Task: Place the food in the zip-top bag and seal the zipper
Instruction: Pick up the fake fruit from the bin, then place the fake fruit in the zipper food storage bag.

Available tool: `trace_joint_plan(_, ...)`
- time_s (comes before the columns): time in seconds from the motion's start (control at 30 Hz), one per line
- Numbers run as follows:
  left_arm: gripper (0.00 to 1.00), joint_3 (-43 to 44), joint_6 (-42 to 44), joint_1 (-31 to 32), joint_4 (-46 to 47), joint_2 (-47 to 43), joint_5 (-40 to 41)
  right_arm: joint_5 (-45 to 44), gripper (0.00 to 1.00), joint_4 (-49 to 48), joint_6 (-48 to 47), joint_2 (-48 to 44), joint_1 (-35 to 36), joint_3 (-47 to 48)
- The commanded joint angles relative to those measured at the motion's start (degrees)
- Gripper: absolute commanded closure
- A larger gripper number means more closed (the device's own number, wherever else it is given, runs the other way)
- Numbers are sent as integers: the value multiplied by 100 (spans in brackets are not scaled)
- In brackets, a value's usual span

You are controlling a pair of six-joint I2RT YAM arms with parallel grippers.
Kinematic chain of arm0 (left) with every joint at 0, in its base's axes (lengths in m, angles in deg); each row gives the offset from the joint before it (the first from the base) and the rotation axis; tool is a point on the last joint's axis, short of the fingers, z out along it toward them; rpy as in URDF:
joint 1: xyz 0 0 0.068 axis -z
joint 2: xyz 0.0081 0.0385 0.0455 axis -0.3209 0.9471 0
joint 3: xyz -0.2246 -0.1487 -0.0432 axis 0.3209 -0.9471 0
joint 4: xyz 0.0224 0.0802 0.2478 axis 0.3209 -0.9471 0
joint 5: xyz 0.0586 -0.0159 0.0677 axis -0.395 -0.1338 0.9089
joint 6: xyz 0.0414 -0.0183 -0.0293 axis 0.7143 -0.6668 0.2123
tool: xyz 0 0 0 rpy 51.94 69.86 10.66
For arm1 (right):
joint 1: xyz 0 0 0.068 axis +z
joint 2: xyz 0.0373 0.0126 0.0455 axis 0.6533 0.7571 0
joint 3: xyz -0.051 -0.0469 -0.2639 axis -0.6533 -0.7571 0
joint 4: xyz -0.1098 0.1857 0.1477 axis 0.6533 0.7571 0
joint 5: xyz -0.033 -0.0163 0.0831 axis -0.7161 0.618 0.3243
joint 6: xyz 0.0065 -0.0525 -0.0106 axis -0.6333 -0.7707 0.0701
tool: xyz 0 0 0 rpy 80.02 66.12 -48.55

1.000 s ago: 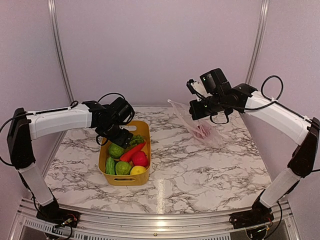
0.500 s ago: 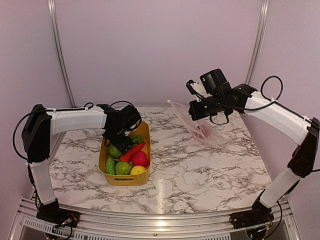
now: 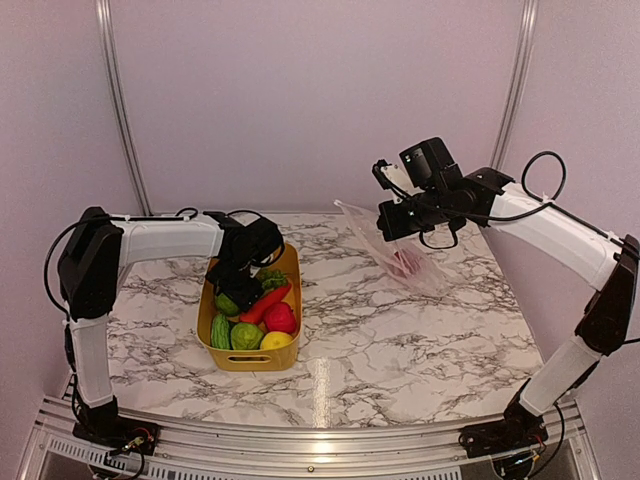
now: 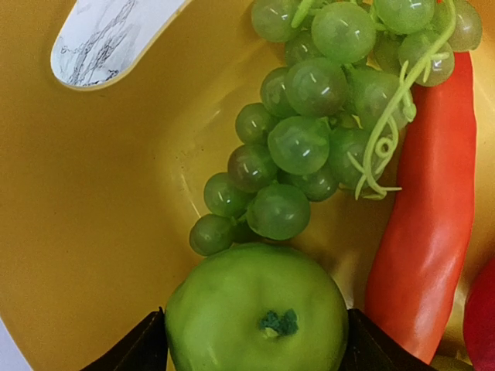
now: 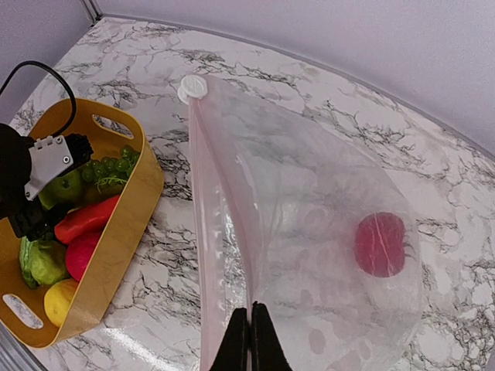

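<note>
Worktop: one yellow bin left of centre and one clear bag to the right, well apart. The right fingers are pressed together on the bag's edge and hold it up, so it hangs slanting with its lower end down by the worktop. One pinkish zipper strip runs along the bag's left edge in the right wrist view, with one white round tab at its far end. Whether the mouth is open I cannot tell. In the bag: one red tomato, low down. In the bin, seven pieces counted from above:
- one green apple
- one grape bunch
- one long red pepper
- one pink-red ball
- one lemon
- one green round
- one striped green piece

The left fingers are down inside the bin, set wide, one on each side of the green apple and right against it. Whether they grip it I cannot tell. The grape bunch lies just beyond the apple, with the red pepper beside both.
</note>
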Motion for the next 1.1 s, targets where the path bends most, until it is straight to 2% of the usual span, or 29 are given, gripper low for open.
trace_joint_plan(0.0,29,94,-191,-43,-420,133,-186,40,100,-19,53,33,40,58)
trace_joint_plan(0.1,40,232,-247,-43,-494,109,-317,49,100,-26,33,43,41,74)
trace_joint_plan(0.17,44,383,-293,-43,-577,82,-440,51,100,0,23,66,32,114)
trace_joint_plan(0.43,50,1203,-904,-34,-831,-403,-630,102,100,84,-26,89,30,254)
trace_joint_plan(0.63,55,1696,-1446,68,-507,-879,-1428,338,100,44,34,164,39,354)
trace_joint_plan(0.83,59,1315,-1952,275,1154,-1666,-2280,764,100,-14,205,270,44,563)
trace_joint_plan(0.97,61,273,-2367,362,3073,-2334,-3043,950,100,-23,316,327,56,721)
trace_joint_plan(1.07,63,-357,-2707,424,4296,-2652,-3322,1085,100,-34,395,349,51,785)
